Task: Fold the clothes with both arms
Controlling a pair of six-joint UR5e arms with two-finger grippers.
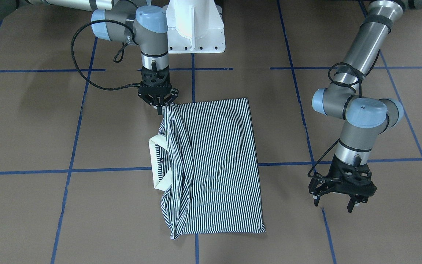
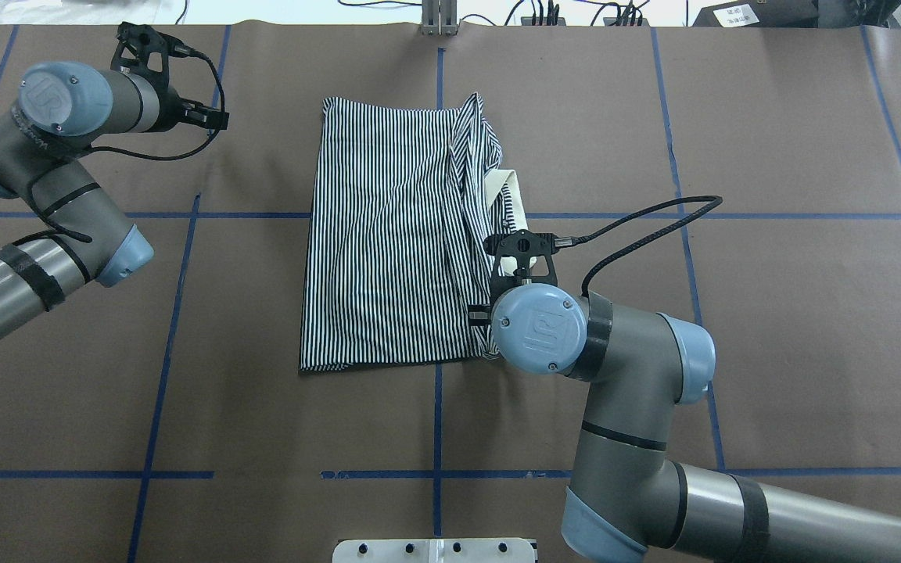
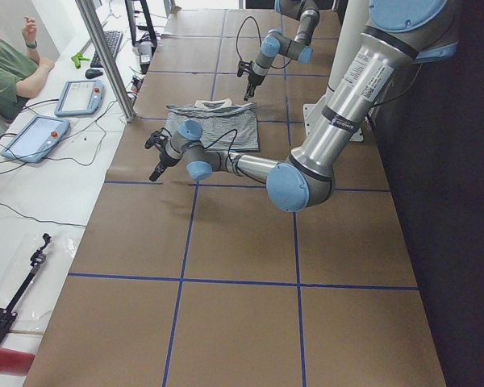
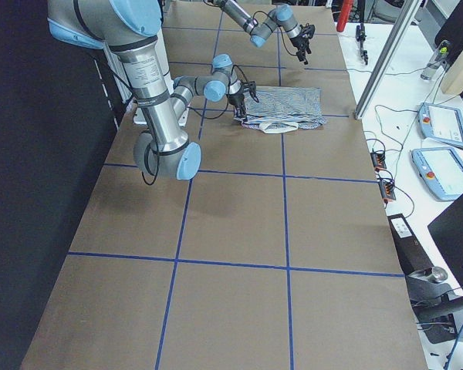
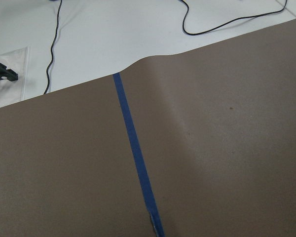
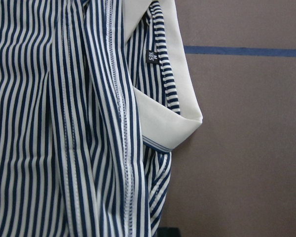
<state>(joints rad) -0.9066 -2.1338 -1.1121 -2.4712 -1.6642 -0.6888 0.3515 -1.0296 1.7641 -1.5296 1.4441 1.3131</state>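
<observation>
The striped polo shirt (image 2: 388, 250) lies folded into a rectangle mid-table, with its cream collar (image 2: 509, 195) on my right side. It also shows in the front view (image 1: 214, 165) and fills the right wrist view (image 6: 64, 123), where the collar (image 6: 163, 118) is close below the camera. My right gripper (image 1: 159, 106) is at the shirt's corner nearest the base, its fingers closed together just beside the bunched striped edge, which lies on the table. In the overhead view my wrist hides it. My left gripper (image 1: 337, 205) is open and empty above bare table, well clear of the shirt on my left.
The table is brown paper with a grid of blue tape lines (image 5: 135, 158). The white pedestal base (image 1: 196, 29) stands at the near edge. Beyond the far edge are cables, tablets (image 3: 36, 137) and a seated operator (image 3: 8, 68).
</observation>
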